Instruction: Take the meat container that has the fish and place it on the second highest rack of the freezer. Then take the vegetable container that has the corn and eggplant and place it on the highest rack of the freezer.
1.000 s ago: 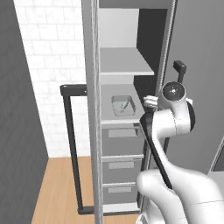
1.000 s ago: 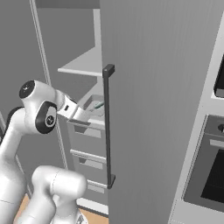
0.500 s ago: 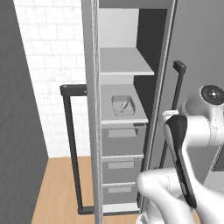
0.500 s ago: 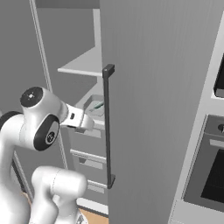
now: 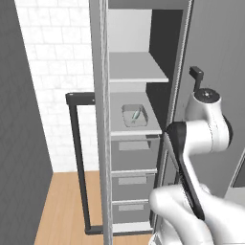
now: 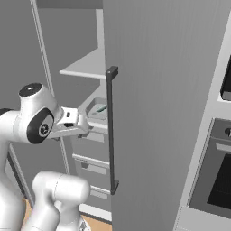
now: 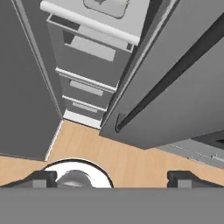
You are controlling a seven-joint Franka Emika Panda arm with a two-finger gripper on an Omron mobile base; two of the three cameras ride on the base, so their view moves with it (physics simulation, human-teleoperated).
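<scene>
Three grey drawers [image 5: 130,181] sit beneath the fish [image 5: 136,114].

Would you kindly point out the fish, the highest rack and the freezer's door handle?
fish [image 5: 136,114], left base view, middle of its body.
highest rack [image 5: 136,67], left base view, bare top surface.
door handle [image 6: 110,131], right base view, middle of the bar.

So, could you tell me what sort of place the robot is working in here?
Most likely a kitchen: a tall freezer stands open with shelves and drawers, a black-glass wall oven sits beside it, and the far wall is white tile.
</scene>
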